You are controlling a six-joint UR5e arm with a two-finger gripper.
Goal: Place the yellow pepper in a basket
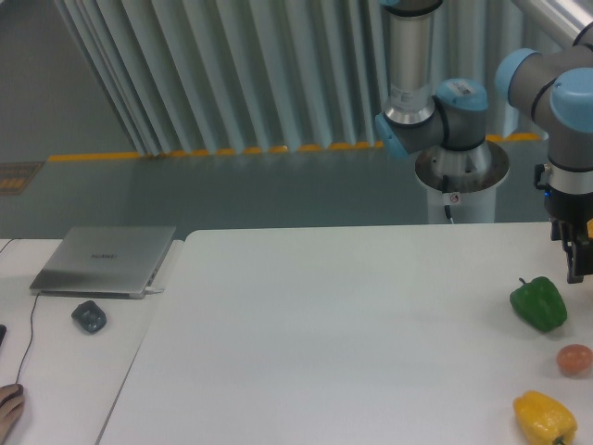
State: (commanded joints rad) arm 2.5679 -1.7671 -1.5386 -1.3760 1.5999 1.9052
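Pincer [581,260], dark, two-fingered and cut by the frame edge, hung above the glossy green bell pepper [538,303]; its spread could not be told. Nearer the camera than that pepper lay a small orange-pink fruit [574,359], then the lumpy yellow pepper. No basket showed. A good grasp would descend centred over the yellow body.

Robotics lab or test hall. Evidence: industrial robot arm [445,111] on pedestal beside white table [334,324]; closed laptop [105,260] and mouse [89,316] on side desk; grey floor with yellow safety line [213,152]; ribbed curtain wall [232,65].
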